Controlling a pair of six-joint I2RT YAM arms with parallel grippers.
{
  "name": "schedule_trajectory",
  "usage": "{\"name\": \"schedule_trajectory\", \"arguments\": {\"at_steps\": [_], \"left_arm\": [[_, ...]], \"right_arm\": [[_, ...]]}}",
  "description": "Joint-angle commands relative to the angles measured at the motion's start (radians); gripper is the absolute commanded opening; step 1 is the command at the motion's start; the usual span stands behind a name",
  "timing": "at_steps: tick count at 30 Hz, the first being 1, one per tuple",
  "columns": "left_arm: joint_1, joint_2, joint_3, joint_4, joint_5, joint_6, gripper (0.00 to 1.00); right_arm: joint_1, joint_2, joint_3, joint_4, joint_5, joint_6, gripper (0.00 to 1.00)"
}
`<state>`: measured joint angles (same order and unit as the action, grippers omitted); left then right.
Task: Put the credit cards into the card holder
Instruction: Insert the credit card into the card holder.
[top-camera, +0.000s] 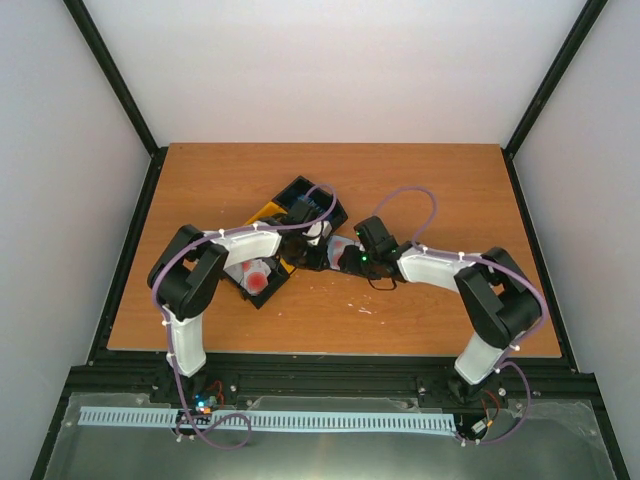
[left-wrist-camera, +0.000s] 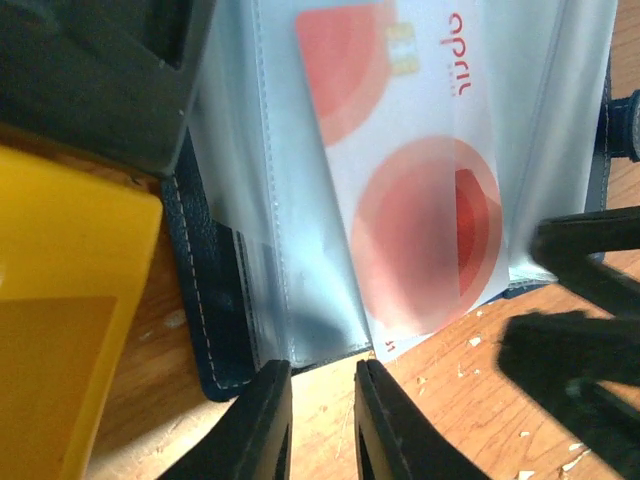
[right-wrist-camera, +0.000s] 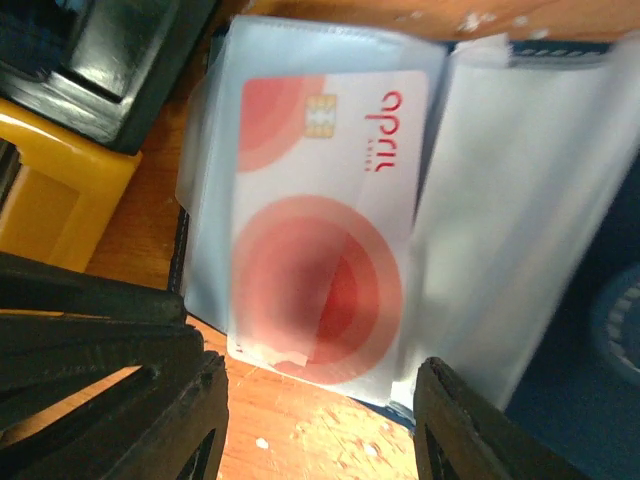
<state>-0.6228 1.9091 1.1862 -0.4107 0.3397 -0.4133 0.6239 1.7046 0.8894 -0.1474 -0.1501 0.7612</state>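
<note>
So the white-and-red credit card (right-wrist-camera: 320, 250) sits partway in the open card holder (left-wrist-camera: 210, 300), in its clear sleeve. The right gripper (right-wrist-camera: 320, 425) is wide open and empty at the holder's near edge. The left gripper (left-wrist-camera: 322, 420) is there too, barely open, holding nothing.

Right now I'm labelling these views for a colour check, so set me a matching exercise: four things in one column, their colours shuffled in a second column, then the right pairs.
Things
1. card
2. card holder's cover
3. tray's side
4. table

Colours
A. brown wood
B. white with red circles
C. yellow
D. dark navy

Pairs: 1-B, 2-D, 3-C, 4-A
</note>
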Motion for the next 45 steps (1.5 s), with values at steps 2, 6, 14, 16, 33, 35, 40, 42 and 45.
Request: {"name": "schedule_trajectory", "arguments": {"at_steps": [2, 6, 14, 16, 33, 35, 40, 42, 45], "left_arm": [[0.002, -0.048, -0.009, 0.047, -0.043, -0.003, 0.23], [0.002, -0.047, -0.002, 0.052, -0.109, -0.01, 0.32], [0.009, -0.004, 0.035, 0.043, -0.233, -0.054, 0.45], [0.013, 0.01, 0.03, 0.052, -0.221, -0.058, 0.46], [0.017, 0.043, -0.008, 0.11, -0.139, -0.063, 0.39], [0.017, 0.042, -0.012, 0.111, -0.14, -0.068, 0.37], [0.017, 0.039, -0.032, 0.127, -0.118, -0.076, 0.29], [0.017, 0.037, -0.041, 0.135, -0.109, -0.079, 0.28], [0.017, 0.034, -0.048, 0.141, -0.103, -0.082, 0.27]], "right_arm": [[-0.024, -0.113, -0.058, 0.082, 0.096, 0.008, 0.52], [-0.045, -0.105, -0.035, 0.025, 0.086, -0.022, 0.52], [-0.038, -0.039, 0.044, -0.067, -0.015, -0.213, 0.45], [-0.038, -0.016, 0.072, -0.13, 0.023, -0.268, 0.46], [0.036, 0.073, 0.128, -0.254, 0.096, -0.542, 0.38], [0.042, 0.091, 0.138, -0.253, 0.115, -0.543, 0.36], [0.043, 0.101, 0.138, -0.219, 0.121, -0.524, 0.31], [0.043, 0.098, 0.137, -0.202, 0.117, -0.516, 0.29], [0.043, 0.101, 0.142, -0.179, 0.108, -0.502, 0.27]]}}
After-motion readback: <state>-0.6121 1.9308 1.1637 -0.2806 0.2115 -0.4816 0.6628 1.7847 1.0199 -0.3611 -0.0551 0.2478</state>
